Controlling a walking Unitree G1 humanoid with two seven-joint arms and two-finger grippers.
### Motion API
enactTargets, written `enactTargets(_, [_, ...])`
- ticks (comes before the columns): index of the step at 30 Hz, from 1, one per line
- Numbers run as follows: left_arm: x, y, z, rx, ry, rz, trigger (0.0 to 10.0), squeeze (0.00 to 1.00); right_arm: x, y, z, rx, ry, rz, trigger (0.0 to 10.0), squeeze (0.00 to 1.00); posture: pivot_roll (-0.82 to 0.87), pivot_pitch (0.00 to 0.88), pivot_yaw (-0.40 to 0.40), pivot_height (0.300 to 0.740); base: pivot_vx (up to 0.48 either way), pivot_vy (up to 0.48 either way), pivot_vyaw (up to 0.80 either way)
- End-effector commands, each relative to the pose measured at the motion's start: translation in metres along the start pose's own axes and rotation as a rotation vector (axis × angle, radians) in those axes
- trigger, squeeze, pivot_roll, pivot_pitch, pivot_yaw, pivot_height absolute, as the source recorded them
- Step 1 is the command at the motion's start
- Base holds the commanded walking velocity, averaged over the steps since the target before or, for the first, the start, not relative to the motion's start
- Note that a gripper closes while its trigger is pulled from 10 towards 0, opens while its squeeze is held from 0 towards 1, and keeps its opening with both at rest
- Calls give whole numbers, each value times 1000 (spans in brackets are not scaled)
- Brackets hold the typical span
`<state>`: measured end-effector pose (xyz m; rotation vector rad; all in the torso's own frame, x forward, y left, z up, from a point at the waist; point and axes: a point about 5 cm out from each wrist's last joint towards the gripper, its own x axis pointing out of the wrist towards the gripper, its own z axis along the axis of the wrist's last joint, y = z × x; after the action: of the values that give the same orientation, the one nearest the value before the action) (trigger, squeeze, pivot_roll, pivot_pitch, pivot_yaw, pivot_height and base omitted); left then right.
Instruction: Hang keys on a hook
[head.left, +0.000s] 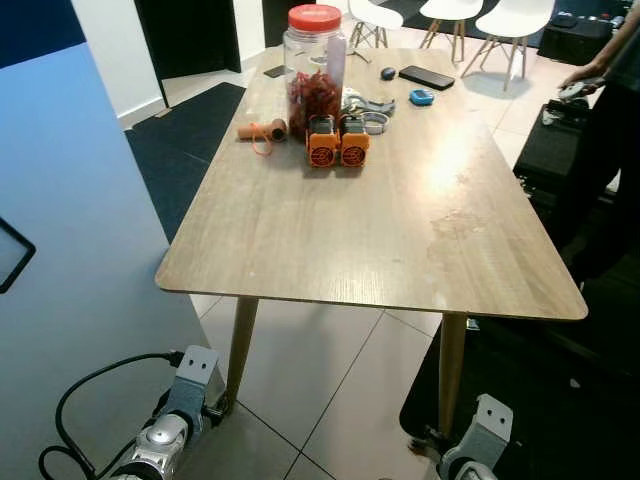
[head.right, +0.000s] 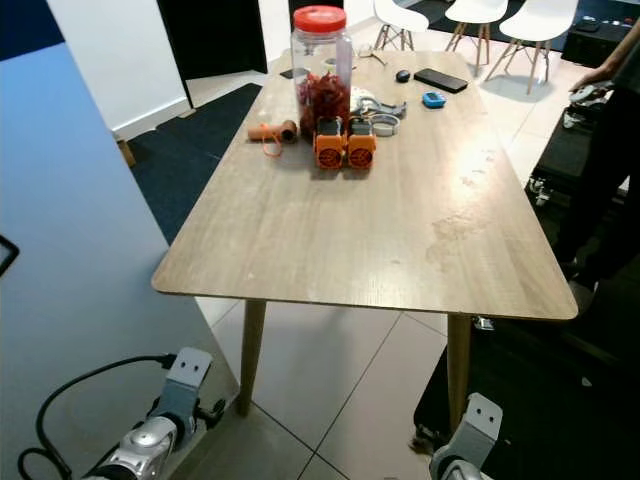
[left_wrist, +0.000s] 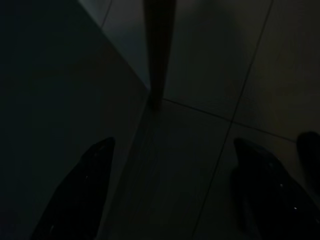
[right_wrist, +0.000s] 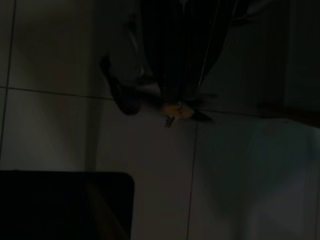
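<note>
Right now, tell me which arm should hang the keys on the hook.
Right, probably: both arms hang low, but the keys are already in the right gripper's closed fingers.

From my seat the head views are bright and sharp, no motion blur. Overhead light throws a pale glare patch on the tabletop (head.left: 440, 170) toward its right edge and far right corner, and the table casts a soft shadow on the floor tiles (head.left: 330, 370) beneath. Both wrist views are very dark and grainy; I can just make out the left gripper's fingers (left_wrist: 85, 190) as black shapes against dim tile.
</note>
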<state>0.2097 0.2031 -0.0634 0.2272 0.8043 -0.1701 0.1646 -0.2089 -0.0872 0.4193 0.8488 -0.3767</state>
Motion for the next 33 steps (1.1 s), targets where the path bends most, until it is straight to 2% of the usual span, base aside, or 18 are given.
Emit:
enactTargets(1, [-1,-5,-6,30,30,-29,10000,0,-2,-3,-10,-10,39,-24,10000,0,31,0,27,740,0,0,0])
enactTargets(5, [-1,-4,-7,51,36,-34,10000,0,-4,-7,-14,-1,38,-54,10000,0,36,0,50,740,0,0,0])
enactTargets(10, [-3,2,-9,117,48,-55,10000,0,-5,-5,-19,-6,37,-51,10000,0,56,7,77,740,0,0,0])
enactTargets(16, [-7,18,-9,137,30,-53,10000,0,-6,-2,-24,-12,44,-49,10000,0,77,28,93,740,0,0,0])
enactTargets(20, [-8,22,-7,126,18,-44,10000,0,-7,-1,-27,-29,59,-41,10000,0,96,53,82,740,0,0,0])
enactTargets(26, [-8,21,-7,92,5,-28,10000,0,-7,-3,-28,-55,69,-35,10000,0,94,65,57,740,0,0,0])
enactTargets(33, [-5,9,-5,58,-17,-29,10000,0,-5,-5,-18,-103,57,-17,10000,0,75,56,3,740,0,0,0])
